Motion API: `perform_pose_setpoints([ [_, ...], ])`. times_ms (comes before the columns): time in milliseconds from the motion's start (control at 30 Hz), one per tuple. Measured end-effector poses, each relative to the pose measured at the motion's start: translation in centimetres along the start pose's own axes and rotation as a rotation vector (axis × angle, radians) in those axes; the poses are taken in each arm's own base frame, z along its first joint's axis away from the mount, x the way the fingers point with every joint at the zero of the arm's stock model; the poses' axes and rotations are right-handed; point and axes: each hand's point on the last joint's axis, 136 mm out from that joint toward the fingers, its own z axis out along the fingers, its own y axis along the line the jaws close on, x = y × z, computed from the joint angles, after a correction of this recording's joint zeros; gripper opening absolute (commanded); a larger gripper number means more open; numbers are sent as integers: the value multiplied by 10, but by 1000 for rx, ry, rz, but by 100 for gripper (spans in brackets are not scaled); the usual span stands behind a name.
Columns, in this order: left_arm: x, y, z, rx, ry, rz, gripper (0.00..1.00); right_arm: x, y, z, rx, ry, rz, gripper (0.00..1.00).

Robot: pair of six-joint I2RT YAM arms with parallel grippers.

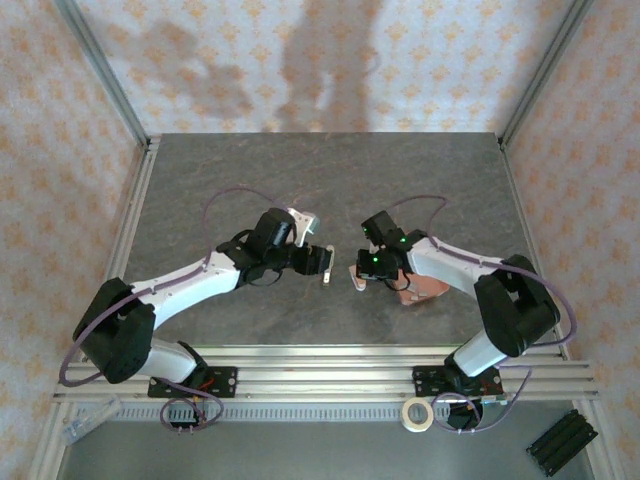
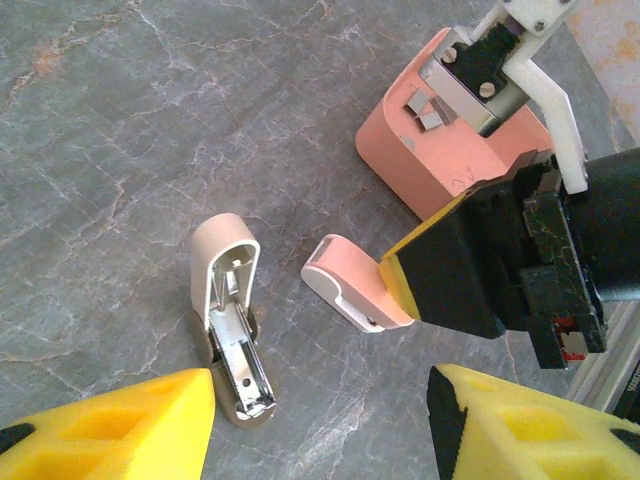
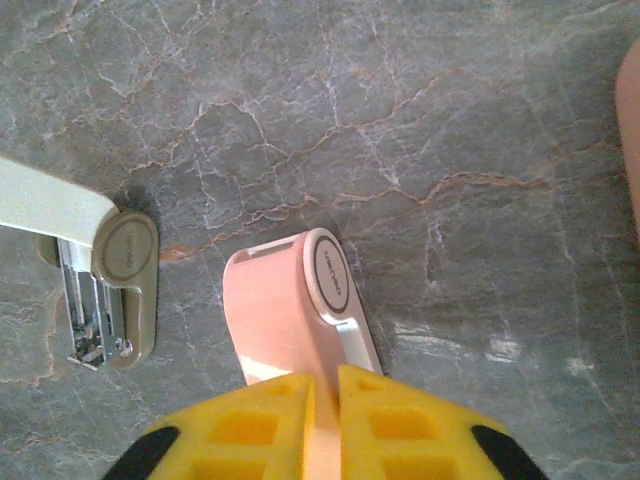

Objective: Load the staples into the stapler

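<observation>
A pale pink mini stapler (image 3: 290,310) lies low over the grey table, and my right gripper (image 3: 325,420) is at its front end. In the left wrist view the pink stapler (image 2: 350,285) pokes out of that black and yellow finger. A beige mini stapler (image 2: 225,320) lies open just left of it, lid raised and its silvery channel bare; the beige stapler (image 3: 110,290) also sits at the left of the right wrist view. My left gripper (image 2: 320,430) hangs open over the table, its left finger close to the beige stapler's front. Small grey staples (image 2: 425,110) lie in the salmon tray (image 2: 440,170).
From above, both grippers meet mid-table, left gripper (image 1: 322,262) facing right gripper (image 1: 362,272), with the tray (image 1: 425,292) under the right forearm. A tape roll (image 1: 417,413) and a black part (image 1: 560,440) lie beyond the near rail. Metal frame posts edge the table.
</observation>
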Motion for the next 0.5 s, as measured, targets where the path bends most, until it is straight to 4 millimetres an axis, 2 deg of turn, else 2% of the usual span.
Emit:
perform_pose_setpoints([
  [100, 0, 0, 0, -1, -1, -1, 61, -1, -2, -6, 33, 6, -14, 31],
  [167, -1, 1, -1, -7, -6, -3, 63, -7, -1, -14, 56, -7, -23, 35],
  [367, -8, 6, -9, -43, -54, -13, 65, -38, 13, -62, 36, -128, -40, 37],
  [500, -8, 11, -15, -74, -86, -33, 65, -47, -2, -85, 55, -171, -1, 39],
])
